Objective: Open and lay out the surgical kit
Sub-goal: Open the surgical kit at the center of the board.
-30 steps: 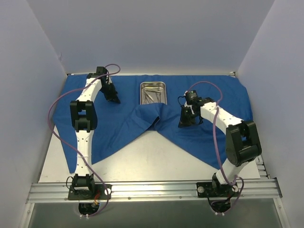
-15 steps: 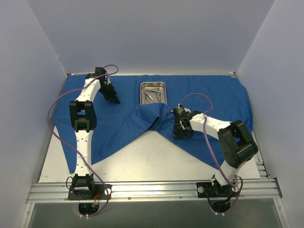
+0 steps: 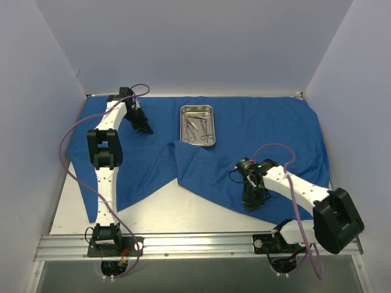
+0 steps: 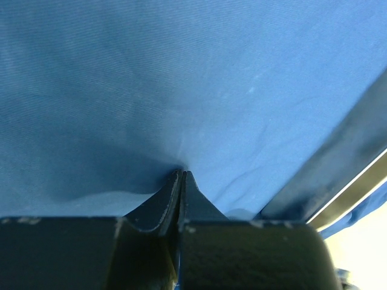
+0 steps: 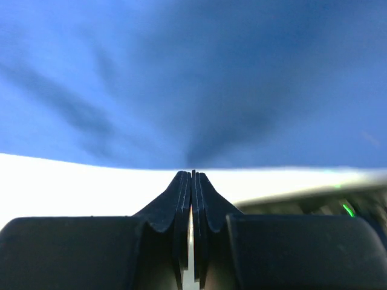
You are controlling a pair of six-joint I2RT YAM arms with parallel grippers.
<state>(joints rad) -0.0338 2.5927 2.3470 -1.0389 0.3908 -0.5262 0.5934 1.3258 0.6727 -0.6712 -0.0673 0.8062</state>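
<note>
Dragged a flap of the cloth wrap nearward with the right claw, pinched shut on its hem; bared the steel tray, well beyond and left of that claw, so nearly done with opening. Kept the left claw clamped on the same cloth wrap, with the tray to its right. Cannot count the instruments, nor judge through blur how much hem sits pinched

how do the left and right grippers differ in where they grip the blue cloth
The left gripper sits far back, left of the steel tray; the right gripper is near the front, right of centre. The left gripper pinches the blue cloth well inside its edges; the right gripper pinches its near edge, bare table beside it. Both are shut on the cloth.
</note>
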